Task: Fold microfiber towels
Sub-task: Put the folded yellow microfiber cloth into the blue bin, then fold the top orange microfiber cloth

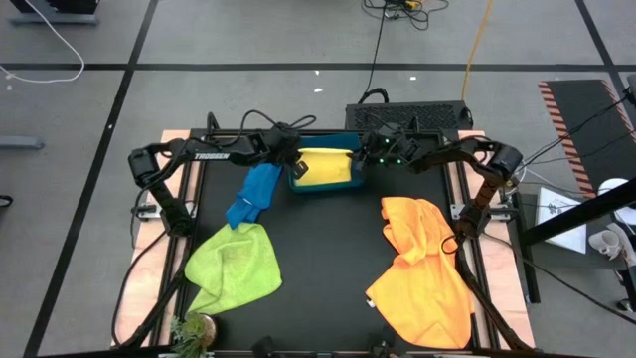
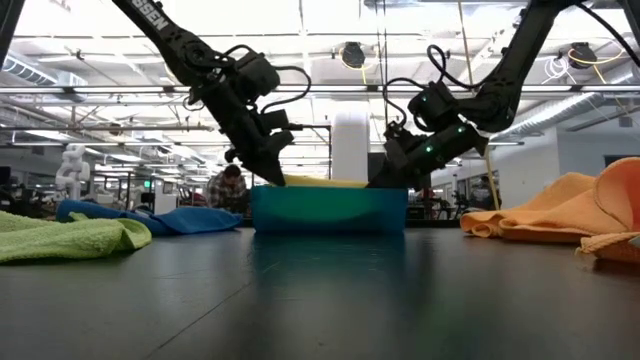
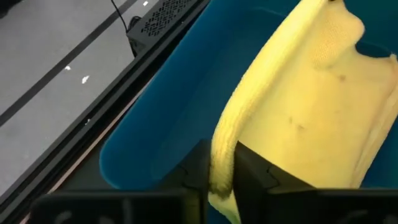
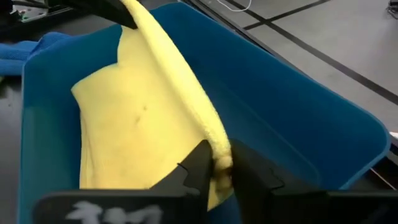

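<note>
A folded yellow towel (image 1: 325,167) lies in the teal bin (image 1: 325,185) at the table's far middle. My left gripper (image 1: 296,169) is shut on the towel at the bin's left end, and my right gripper (image 1: 360,159) is shut on it at the bin's right end. A blue towel (image 1: 254,195) lies left of the bin, a lime green towel (image 1: 235,265) at the near left, and orange cloth (image 1: 425,268) at the near right. My left gripper pinches the yellow towel's thick folded edge (image 3: 225,134) between its two fingers, at the towel's left end, slanting down from the left. The edge runs taut to the other gripper; the rest lies in the bin. My right gripper pinches the same folded edge (image 4: 216,134) at the towel's right end between its two fingers, slanting down from the right. The fold holds several layers. The towel's body lies on the bin floor below the held edge.
The bin's walls (image 4: 292,118) stand close around both grippers. A small potted plant (image 1: 192,329) stands at the near left corner. A black box (image 1: 407,115) sits behind the table. The table's middle (image 1: 328,249) is bare black surface.
</note>
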### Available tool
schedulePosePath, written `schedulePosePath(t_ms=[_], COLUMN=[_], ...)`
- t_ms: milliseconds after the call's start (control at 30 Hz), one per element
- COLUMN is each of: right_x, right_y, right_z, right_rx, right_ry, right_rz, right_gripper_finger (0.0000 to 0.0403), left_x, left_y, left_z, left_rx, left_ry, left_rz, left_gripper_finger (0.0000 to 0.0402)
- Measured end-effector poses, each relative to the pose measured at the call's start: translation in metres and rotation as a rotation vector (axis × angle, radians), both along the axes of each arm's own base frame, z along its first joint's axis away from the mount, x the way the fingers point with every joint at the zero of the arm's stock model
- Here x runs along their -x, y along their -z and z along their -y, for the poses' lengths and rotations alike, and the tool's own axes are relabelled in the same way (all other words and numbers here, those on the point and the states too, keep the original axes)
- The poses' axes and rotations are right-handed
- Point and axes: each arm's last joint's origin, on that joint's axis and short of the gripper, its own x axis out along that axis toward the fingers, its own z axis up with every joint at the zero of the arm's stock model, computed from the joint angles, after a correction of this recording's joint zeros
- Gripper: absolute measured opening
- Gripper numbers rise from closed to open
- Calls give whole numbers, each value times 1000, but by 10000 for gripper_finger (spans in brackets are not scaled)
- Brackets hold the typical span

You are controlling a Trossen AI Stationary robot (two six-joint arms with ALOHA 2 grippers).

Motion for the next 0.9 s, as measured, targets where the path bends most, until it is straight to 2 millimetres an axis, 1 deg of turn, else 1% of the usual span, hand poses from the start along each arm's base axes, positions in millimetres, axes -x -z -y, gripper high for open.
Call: schedulePosePath(t_ms=[133,200,267,400,467,533,600,700,833,900], right_x=[2,4,6,14,21,27,33,39,46,47], right_y=[-7,-17,-32,-64,-81,-94,-106,-114,-108,-100], right_z=[-1,-3,-5,-15,-23,-32,-44,-64,-92,-104], right_rx=[3,21,46,90,105,109,121,154,191,186], right_ry=[8,5,5,-5,-15,-27,-49,-102,-222,-267], right_rz=[5,20,49,104,126,136,153,190,198,208], right_gripper_finger=[104,122,135,142,143,143,143,143,143,143], left_x=[1,1,3,6,6,11,13,20,33,34], left_y=[0,-1,-6,-28,-44,-60,-79,-103,-129,-130], left_z=[-1,-1,0,4,8,19,32,59,95,114], left_rx=[1,-4,-16,-31,-48,-40,-58,-120,-148,-145], left_ry=[-3,-18,-48,-52,-43,-37,-12,68,101,135], left_rz=[-3,0,12,39,77,103,169,201,266,289], left_gripper_finger=[116,137,156,183,191,194,191,174,140,123])
